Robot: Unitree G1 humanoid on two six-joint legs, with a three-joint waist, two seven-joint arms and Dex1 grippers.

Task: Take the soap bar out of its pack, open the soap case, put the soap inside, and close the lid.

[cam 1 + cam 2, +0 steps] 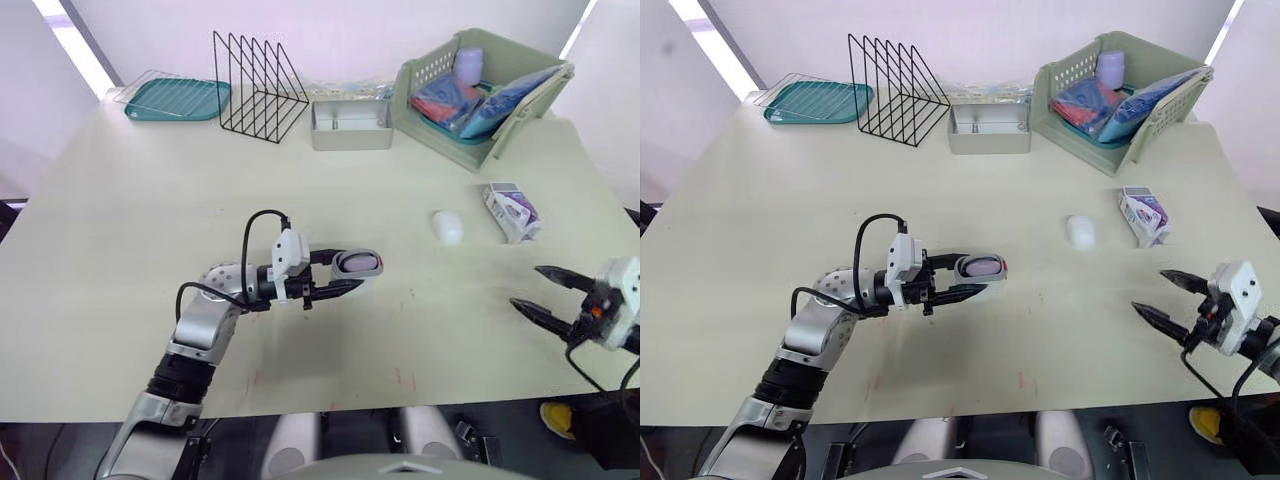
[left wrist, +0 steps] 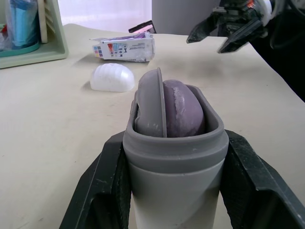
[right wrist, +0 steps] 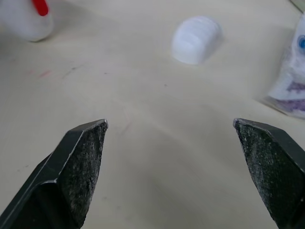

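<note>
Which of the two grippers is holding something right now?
The left gripper: it clamps the soap case with the purple soap inside. The right gripper is open and empty.

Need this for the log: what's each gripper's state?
Left gripper: shut on the soap case, soap inside.
Right gripper: open, empty.

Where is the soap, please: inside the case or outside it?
Inside. The left wrist view shows the purple soap sitting in the open mouth of the case, held between the left fingers.
</note>
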